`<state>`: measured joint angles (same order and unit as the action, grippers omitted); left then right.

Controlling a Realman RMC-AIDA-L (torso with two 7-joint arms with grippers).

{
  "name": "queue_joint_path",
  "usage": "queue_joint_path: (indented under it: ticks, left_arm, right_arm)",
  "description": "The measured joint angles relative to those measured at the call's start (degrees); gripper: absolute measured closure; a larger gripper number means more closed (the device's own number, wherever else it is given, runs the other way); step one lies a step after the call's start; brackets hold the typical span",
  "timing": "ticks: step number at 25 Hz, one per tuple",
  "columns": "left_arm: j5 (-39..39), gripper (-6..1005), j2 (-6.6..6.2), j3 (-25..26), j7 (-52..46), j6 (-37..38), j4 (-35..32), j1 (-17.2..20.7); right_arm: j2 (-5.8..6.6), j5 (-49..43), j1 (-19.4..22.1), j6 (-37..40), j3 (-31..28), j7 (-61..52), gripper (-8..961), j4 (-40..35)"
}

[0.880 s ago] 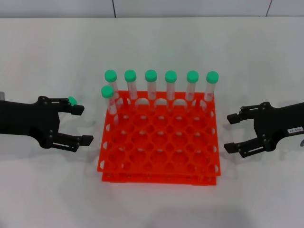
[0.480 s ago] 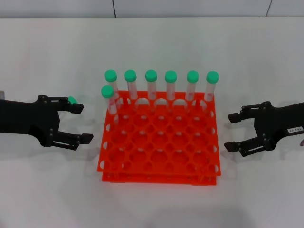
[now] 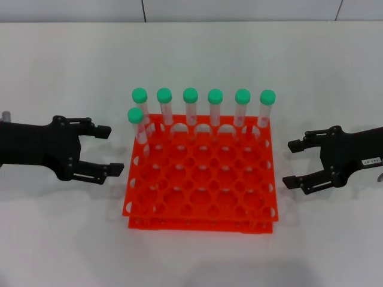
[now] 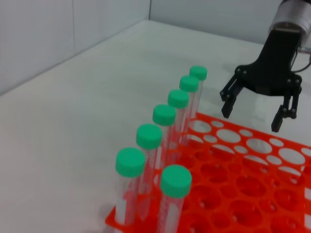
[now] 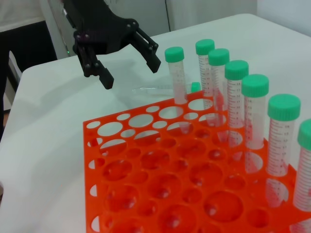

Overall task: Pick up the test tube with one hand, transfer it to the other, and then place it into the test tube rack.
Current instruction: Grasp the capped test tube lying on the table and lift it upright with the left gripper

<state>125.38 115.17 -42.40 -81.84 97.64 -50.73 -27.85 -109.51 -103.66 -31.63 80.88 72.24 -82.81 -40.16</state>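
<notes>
The test tube point(image 5: 164, 88) lies flat on the table on the left side of the rack, its green cap point(image 5: 195, 87) towards the rack. In the head view my left gripper hides it. My left gripper point(image 3: 116, 149), unlabelled, is open and empty, hovering over that spot; it also shows in the right wrist view point(image 5: 131, 72). My right gripper point(image 3: 286, 164), with the white label point(image 3: 371, 161), is open and empty to the right of the rack; it also shows in the left wrist view point(image 4: 252, 116). The orange-red test tube rack point(image 3: 197, 223) stands between them.
Several green-capped tubes point(image 3: 190, 104) stand upright along the rack's far row, and one more point(image 3: 136, 122) stands in the second row at its left end. Most rack holes point(image 3: 203, 179) are empty. White table point(image 3: 191, 54) lies all around.
My left gripper has moved right, towards the rack, and now covers the green cap that showed behind its far finger. The right gripper has barely moved.
</notes>
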Motion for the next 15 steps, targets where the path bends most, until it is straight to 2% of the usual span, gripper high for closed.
queue_joint_path:
  ticks: [5,10,15]
  left_arm:
    - [-2.48,124,0.06,0.01,-2.19,0.93,-0.87,0.52]
    - [-3.68,124,1.04,-0.11,-11.48,2.12,-9.87,3.04]
    - [-2.84,125,1.22,-0.26,-20.58,6.91,-18.77,4.51]
  right_arm:
    - [-0.02,0.05,0.18,-0.15,-0.41,0.0,114,0.0]
    - [-0.15,-0.19,0.28,-0.14,-0.77,0.1,114,0.0]
    - [-0.18,-0.2,0.62,-0.12,-0.79,0.62,114,-0.63]
